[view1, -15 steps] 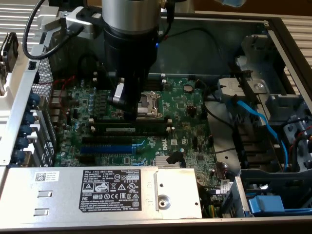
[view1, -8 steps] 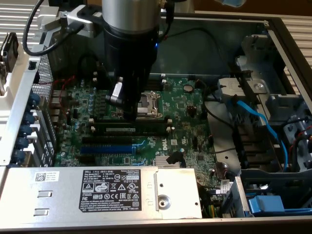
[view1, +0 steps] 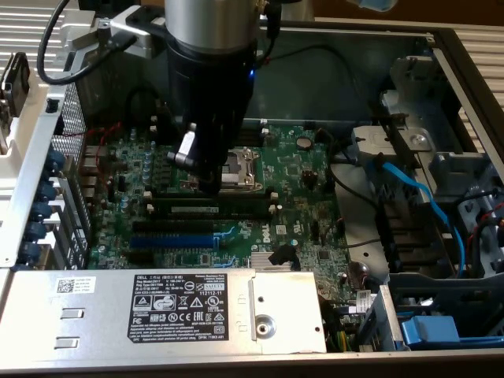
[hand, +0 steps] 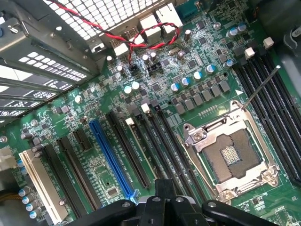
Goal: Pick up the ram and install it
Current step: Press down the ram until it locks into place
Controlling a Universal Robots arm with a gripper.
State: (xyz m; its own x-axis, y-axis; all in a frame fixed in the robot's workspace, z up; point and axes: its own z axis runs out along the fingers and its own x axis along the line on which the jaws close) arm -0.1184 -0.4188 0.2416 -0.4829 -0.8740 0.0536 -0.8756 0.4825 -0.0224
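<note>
Item: ram [view1: 211, 209] installation, seating stage.
Fingers [hand: 165, 197] clenched, directly above ram lying in black memory slot [view1: 206, 200]; likely needs even downward pressing.

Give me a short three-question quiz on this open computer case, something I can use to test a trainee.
1. True or false: the robot's hand is over the green motherboard.
2. What colour is the one brightly coloured long expansion slot? A red, B blue, C yellow.
3. Fill in: the twisted wires by the perforated metal grille are red and ____.
Key: 1 true; 2 B; 3 black.
</note>
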